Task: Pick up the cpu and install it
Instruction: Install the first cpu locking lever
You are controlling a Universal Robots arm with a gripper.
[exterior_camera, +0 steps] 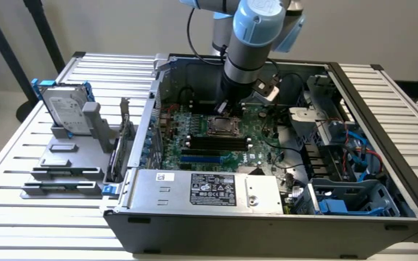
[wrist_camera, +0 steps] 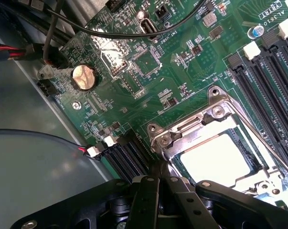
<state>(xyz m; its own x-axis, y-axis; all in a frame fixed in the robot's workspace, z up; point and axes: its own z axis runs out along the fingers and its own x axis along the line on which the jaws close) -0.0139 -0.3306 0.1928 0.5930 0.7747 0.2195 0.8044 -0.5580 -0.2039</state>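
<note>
I reach down into the open computer case, over the green motherboard. My gripper is clenched on nothing, just beside the socket frame, where the cpu lies seated.

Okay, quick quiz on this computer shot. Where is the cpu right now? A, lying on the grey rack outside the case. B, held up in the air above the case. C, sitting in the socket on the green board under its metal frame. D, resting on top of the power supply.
C: the wrist view shows the cpu lying flat in the socket under the metal frame, with the shut pincer at the frame's edge.
</note>
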